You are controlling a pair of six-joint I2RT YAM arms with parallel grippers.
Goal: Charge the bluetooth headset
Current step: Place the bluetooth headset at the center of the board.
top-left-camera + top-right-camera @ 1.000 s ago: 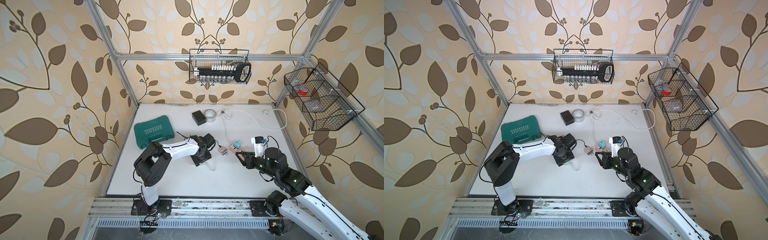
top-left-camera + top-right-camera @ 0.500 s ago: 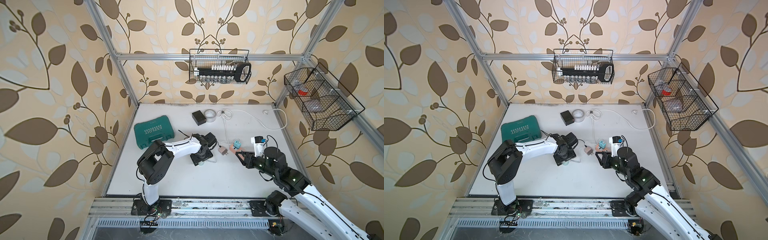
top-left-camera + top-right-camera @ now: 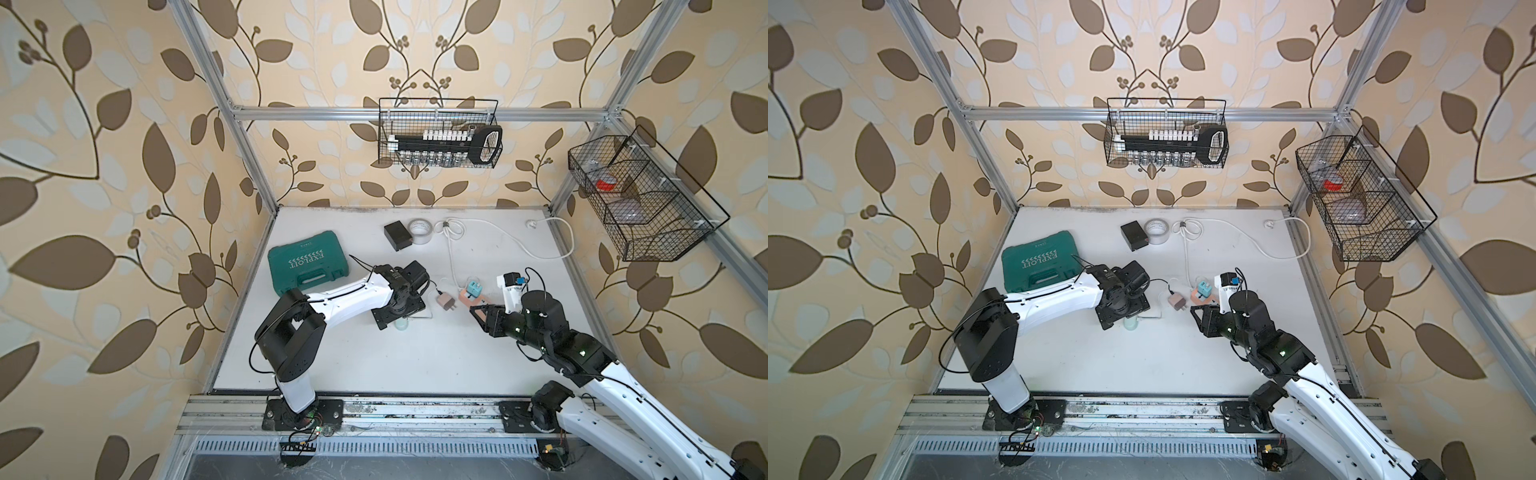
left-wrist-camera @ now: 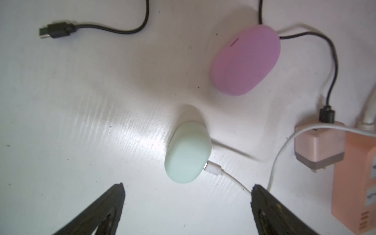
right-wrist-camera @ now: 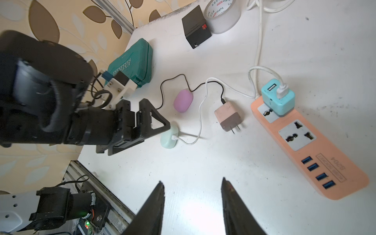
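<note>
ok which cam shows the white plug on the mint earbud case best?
Left wrist: mint earbud case unobstructed, white plug seated in its end. Right wrist shows both, smaller and oblique. In both top views the left arm covers most of the case.

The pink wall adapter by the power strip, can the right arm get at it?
Probably yes: the right gripper is open and empty, and the pink wall adapter lies on bare table ahead of it, nothing between.

The left pincer [image 4: 187, 186] points downward, spread wide; the right pincer [image 5: 192, 181] hovers higher, partly spread.
</note>
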